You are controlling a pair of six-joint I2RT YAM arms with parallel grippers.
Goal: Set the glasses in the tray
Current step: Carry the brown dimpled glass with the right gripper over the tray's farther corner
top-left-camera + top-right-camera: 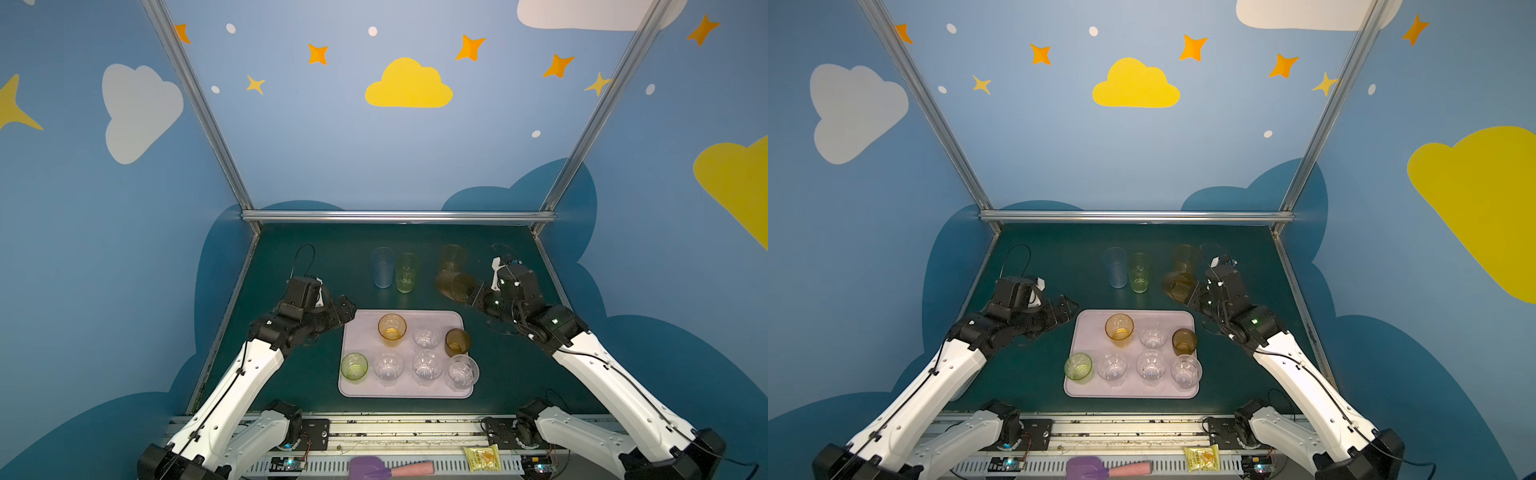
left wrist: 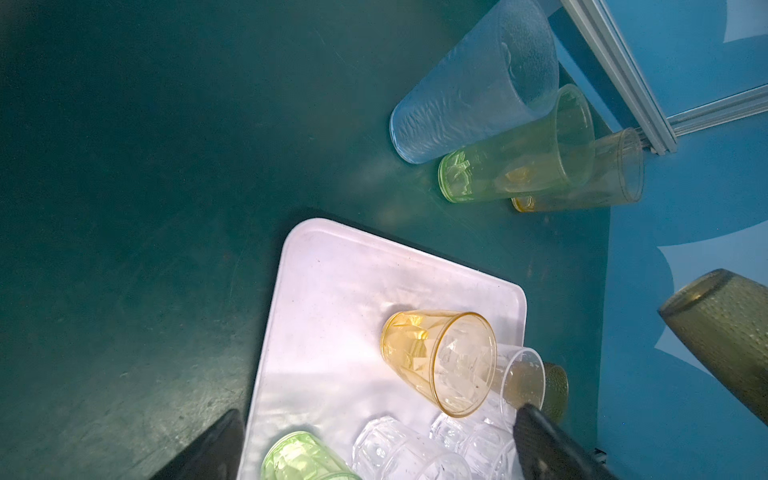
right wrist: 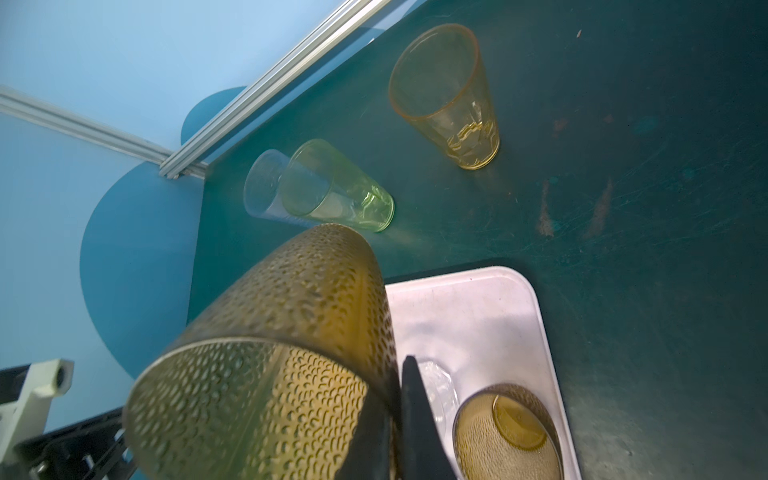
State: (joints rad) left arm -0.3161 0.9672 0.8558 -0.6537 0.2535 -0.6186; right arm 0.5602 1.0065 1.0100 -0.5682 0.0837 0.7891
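Behind tray's far right corner: right gripper [image 1: 473, 296] clamped on rim of brown dimpled tumbler [image 1: 453, 286], tilted, above table. Left gripper [image 1: 348, 309] jaws apart, empty, beside tray [image 1: 360, 332] far left corner. Seven short glasses [image 1: 392, 327] upright in tray. Tall blue tumbler [image 1: 383, 268], tall green tumbler [image 1: 407, 274], tall yellow tumbler [image 1: 452, 257] on table behind tray.

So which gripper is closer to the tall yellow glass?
Right. The right gripper, holding a brown glass, is just in front of the tall yellow glass; the left gripper is open by the far left corner of the tray.
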